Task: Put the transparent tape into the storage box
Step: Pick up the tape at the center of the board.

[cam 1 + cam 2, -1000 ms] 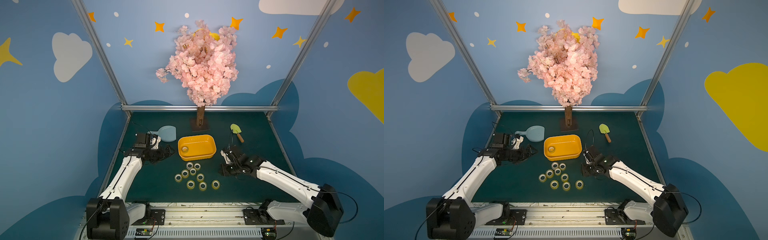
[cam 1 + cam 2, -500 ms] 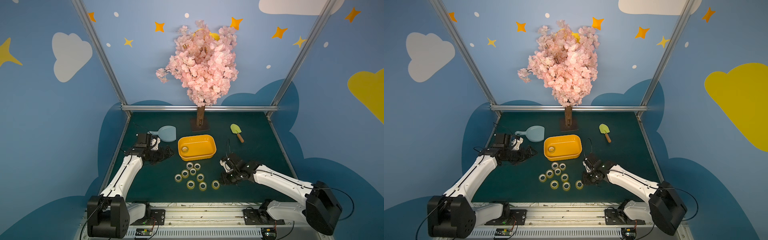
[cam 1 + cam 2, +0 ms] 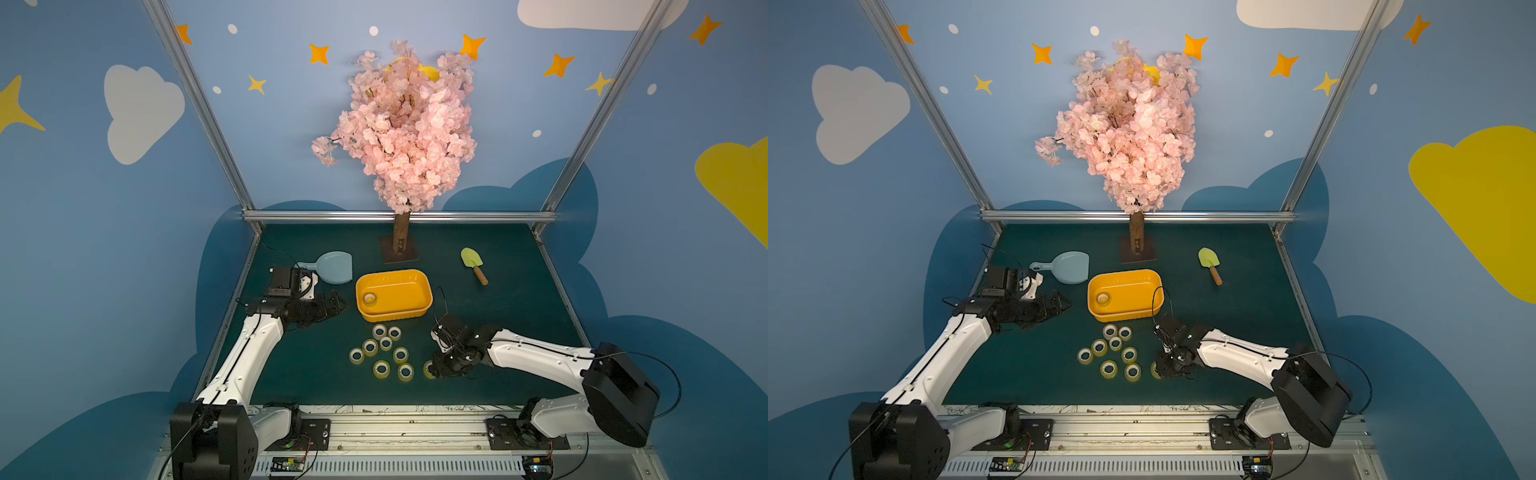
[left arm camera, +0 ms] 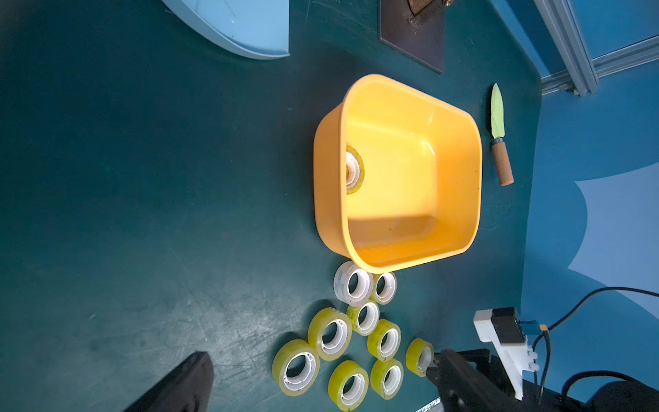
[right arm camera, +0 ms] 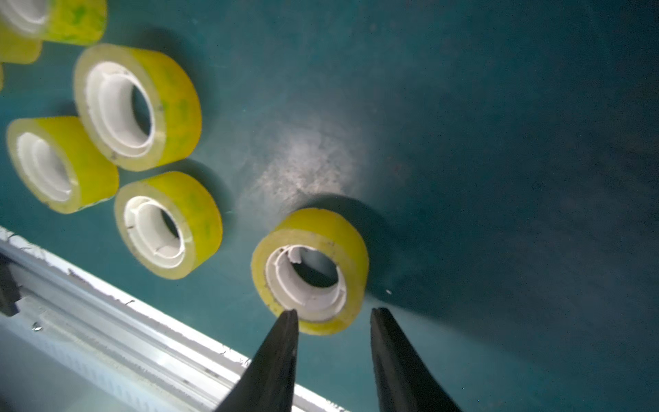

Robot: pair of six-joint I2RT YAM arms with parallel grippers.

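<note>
right fingers spread, holding nothing, tips at the near rim of a lone tape roll, low centre of the wrist frame, apart from the other rolls. closing here may only clip the rim and skid it across the counter. yellowish clear tape, white core, seemingly chipped. the storage box sits mid-frame in a top view.

In a top view, low and right of middle, the right gripper is covering most of one tape roll. In the left wrist view, the storage box wall is hiding half of a second tape roll, and the edge is cutting off the dustpan.
</note>
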